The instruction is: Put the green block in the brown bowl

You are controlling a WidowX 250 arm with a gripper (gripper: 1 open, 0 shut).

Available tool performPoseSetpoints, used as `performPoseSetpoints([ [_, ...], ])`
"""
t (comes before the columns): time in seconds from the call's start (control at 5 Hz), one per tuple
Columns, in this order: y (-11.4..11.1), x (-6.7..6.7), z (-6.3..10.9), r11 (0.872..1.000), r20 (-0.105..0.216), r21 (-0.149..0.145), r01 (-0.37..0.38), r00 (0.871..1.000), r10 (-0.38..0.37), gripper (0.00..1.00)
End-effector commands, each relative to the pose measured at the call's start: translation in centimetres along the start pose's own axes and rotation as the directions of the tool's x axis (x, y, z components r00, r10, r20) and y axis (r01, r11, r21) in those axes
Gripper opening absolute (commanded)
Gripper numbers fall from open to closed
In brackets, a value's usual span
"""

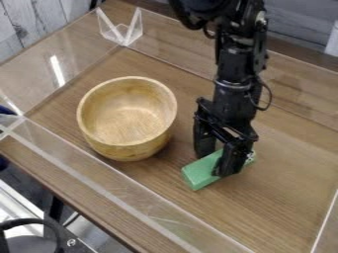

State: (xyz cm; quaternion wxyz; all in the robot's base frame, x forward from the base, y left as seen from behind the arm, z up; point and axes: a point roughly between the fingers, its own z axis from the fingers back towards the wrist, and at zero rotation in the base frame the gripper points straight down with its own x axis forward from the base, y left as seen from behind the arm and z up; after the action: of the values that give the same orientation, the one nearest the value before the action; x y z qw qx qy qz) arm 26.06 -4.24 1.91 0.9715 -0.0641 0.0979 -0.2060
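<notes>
**Open gripper straddled the green block, bowl empty to its left**

At the left of the scene stood the round, light tan wooden bowl (126, 119), thick-walled, with visible grain and a deep hollow that held nothing. A clear plastic wall (79, 163) ran along the near-left edge of the brown wood-grain table (284, 138).

Just right of the bowl lay the small, matte, bright green rectangular block (203, 175), flat on the table, close to the bowl's wall but apart from it. Its long axis ran from near-left to far-right, and only its near-left end showed; the rest was hidden behind the tool.

Directly over that block stood the black gripper (224, 163), pointing steeply down, its 2 fingers spread wide and unclenched, grasping nothing. The block lay beneath and between them, so closing appeared to be the next move, then a lift leftward to the bowl. Whether the fingertips touched the table could not be told.
</notes>
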Motion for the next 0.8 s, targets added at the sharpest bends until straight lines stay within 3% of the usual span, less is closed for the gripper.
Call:
performPoseSetpoints([
  [0.0,0.07,0.29,0.32,0.999,0.034,0.042,0.023,0.999,-0.024,1.0],
  [0.4,0.02,0.65,0.52,0.999,0.06,0.05,-0.007,0.998,0.004,1.0],
  [0.6,0.09,0.59,0.56,0.999,0.05,0.046,0.006,0.999,-0.008,1.0],
])
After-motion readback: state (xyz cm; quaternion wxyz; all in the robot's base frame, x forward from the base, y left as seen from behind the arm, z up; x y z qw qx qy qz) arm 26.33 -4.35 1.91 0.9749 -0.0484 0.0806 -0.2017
